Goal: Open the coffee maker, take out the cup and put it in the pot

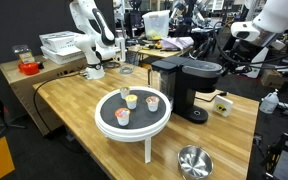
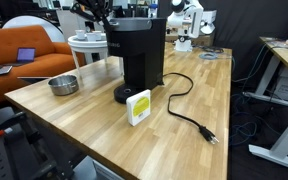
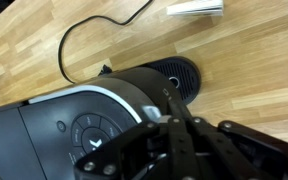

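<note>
four cups [image 1: 136, 103] on white tray [image 1: 106, 128] | pot [image 1: 194, 160] near coffee maker [image 1: 187, 85] | tool [image 3: 174, 115] closed over its top

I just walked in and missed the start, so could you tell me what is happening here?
The robot arm's claw, shut and holding nothing, hangs over the black pod coffee maker with the rounded top, which looks closed. The shiny round steel pot sits apart on the wooden table.
</note>
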Tool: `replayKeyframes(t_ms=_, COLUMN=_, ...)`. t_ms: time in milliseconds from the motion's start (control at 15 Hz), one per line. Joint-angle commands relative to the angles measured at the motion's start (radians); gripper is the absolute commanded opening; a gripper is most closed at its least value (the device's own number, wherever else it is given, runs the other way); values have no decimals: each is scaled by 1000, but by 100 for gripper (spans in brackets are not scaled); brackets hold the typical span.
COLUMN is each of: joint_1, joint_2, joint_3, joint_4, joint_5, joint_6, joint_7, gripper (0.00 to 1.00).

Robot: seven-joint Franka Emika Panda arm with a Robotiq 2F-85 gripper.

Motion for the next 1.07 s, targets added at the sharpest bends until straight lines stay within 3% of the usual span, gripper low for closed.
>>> replayKeyframes(t_ms=0, joint_1=-25, joint_2=34, joint_3=24, joint_4=33, joint_5=31, joint_6=41, joint_7=-40, gripper=0)
replayKeyframes(t_ms=1000, joint_1=-34, joint_2=14, joint_3=40, joint_4=76, joint_5=18, joint_6=26, joint_7=-42, gripper=0)
